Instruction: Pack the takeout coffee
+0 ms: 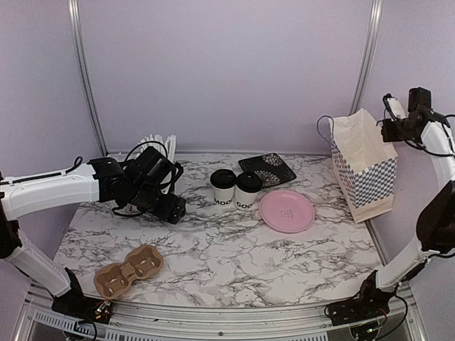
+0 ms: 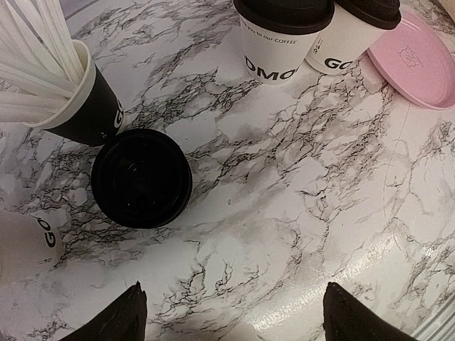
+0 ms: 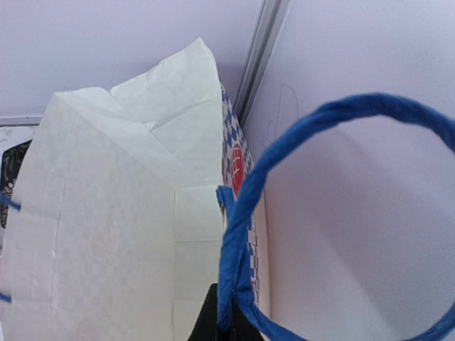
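- Two takeout coffee cups (image 1: 222, 190) are standing upright side by side, touching or nearly so, at the back middle of the tabletop (image 1: 234, 249). Each is wearing a black lid and showing black lettering.
- Just to their right a pink plate (image 1: 286, 211) is lying flat, and behind them a black patterned tray (image 1: 267, 169) is sitting close to the back wall.
- At the near left a brown cardboard cup carrier (image 1: 129, 271) is lying with its two wells facing up, well apart from the cups.
- The left hand (image 2: 242, 320) is hovering low over the tabletop to the left of the cups, its fingers (image 2: 131, 312) spread wide apart and gripping nothing.
- In that hand's camera view a black cup (image 2: 89, 114) is holding a bunch of white straws (image 2: 35, 57) that are fanning out over its rim.
- Beside it a round black lid (image 2: 142, 177) is facing up; I cannot tell whether a cup is sitting under it.
- A white lettered cup (image 2: 28, 241) is poking in at the left edge of that view, mostly cut off.
- At the far right a paper bag (image 1: 362, 167) with blue checks is standing with its mouth open. Its inside is showing white paper walls, and its bottom is out of my sight.
- The right hand (image 1: 391, 131) is reaching in high at the bag's right edge, pinched together on the bag's blue handle (image 3: 341, 114).
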Controlling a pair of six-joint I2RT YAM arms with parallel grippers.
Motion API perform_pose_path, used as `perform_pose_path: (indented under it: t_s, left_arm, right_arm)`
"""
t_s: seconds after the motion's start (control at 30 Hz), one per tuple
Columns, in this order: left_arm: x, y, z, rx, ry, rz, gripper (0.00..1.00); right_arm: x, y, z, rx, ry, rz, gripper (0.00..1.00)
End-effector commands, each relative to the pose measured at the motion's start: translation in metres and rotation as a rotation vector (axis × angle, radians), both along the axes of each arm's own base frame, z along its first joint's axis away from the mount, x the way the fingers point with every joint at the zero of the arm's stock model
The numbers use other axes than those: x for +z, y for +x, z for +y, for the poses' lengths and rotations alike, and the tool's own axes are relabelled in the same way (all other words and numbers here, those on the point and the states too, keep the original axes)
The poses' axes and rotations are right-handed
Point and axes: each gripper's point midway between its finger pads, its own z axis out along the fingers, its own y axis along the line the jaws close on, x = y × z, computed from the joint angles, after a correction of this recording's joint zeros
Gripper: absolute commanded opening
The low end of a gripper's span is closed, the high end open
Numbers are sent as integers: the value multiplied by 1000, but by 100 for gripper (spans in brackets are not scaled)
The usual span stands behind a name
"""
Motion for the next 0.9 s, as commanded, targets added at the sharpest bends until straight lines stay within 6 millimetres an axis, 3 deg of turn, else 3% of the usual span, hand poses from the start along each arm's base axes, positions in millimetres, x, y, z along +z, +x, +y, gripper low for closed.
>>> perform_pose_path:
  t_s: [0.0,0.23,0.4,0.57,0.67,0.77,0.87]
  left_arm:
    - [12,-2,21,39,96,19,87]
    - [-8,-39,65,173,178,191,82]
    - [-33,-77,89,267,164,324,68]
    - [-63,-109,100,255,191,451,30]
    - [-71,-111,103,240,219,462,7]
    - [-79,-108,99,204,235,465,0]
    - [-88,-103,86,153,230,474,0]
  right_arm:
    - [58,0,39,152,-4,-164,0]
    - [113,-23,93,330,-57,-332,0]
    - [144,-52,125,482,-41,-430,0]
    - [156,-73,152,627,-18,-440,0]
    - [162,-81,163,673,-8,-453,0]
    - [172,-95,175,734,15,-473,0]
    - [185,-111,186,792,27,-500,0]
